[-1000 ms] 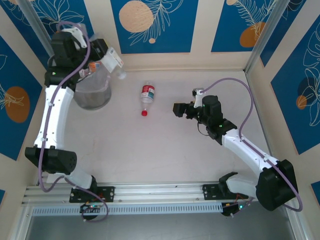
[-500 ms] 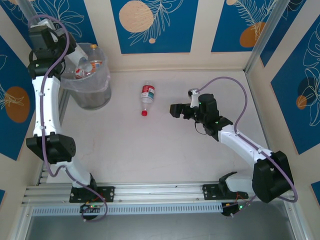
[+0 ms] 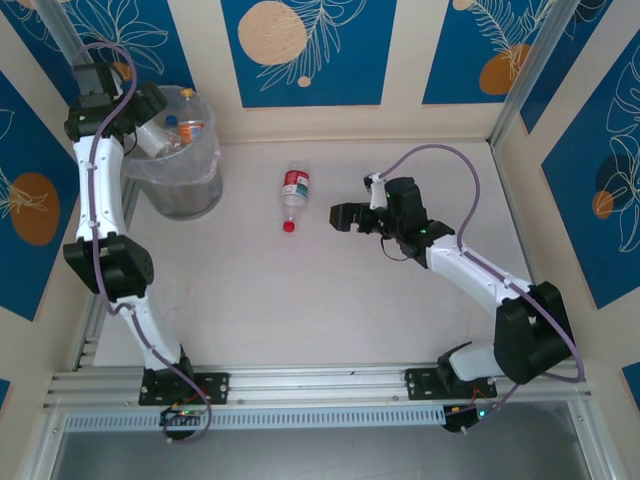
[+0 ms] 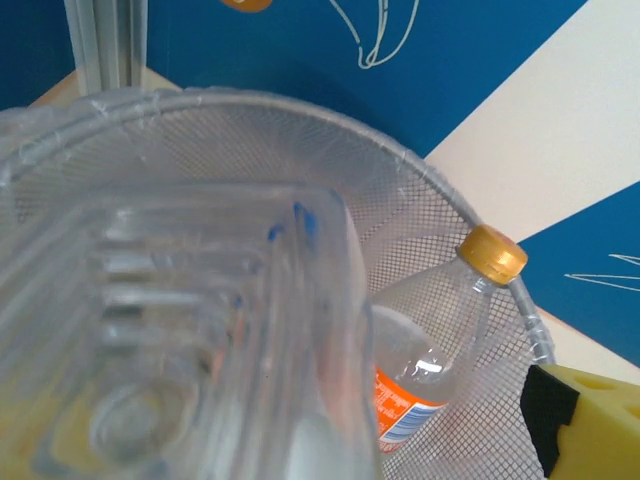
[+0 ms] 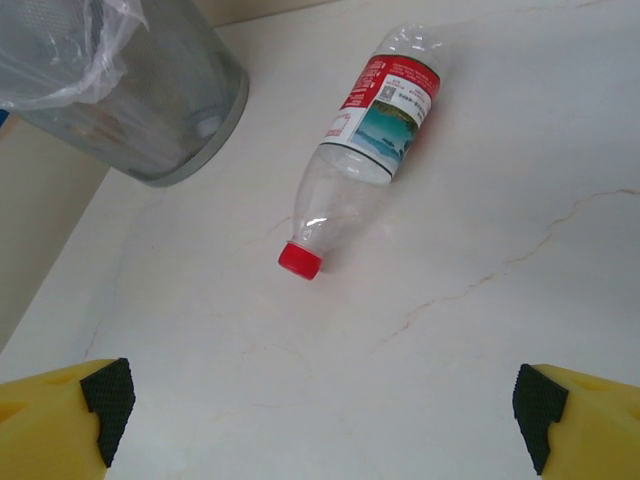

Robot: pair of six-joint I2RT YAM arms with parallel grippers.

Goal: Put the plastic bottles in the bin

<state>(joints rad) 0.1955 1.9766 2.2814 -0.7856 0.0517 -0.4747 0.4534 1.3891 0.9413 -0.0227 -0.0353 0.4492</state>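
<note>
Blue-and-cream panel walls, pale table (image 3: 300,300); top view: bin (image 3: 195,195) at far-left corner w/ L gripper (image 3: 153,108) over its rim, one bottle (image 3: 293,193) loose mid-table nearer far edge, long axis far-to-near, red cap nearward, R gripper (image 3: 336,217) near, on its right, so R arm's nearer. L wrist: clear bottle (image 4: 180,340) over bin, visible finger (image 4: 590,420) off it, jaws wide, prob not gripping. R wrist: jaws wide, empty; bottle ahead, cap end closest, axis slightly slanted, so closing across looks easy.

White arms (image 3: 100,205), black joints (image 3: 108,268), purple cables (image 3: 440,149), yellow gripper fingers (image 5: 55,420)
</note>
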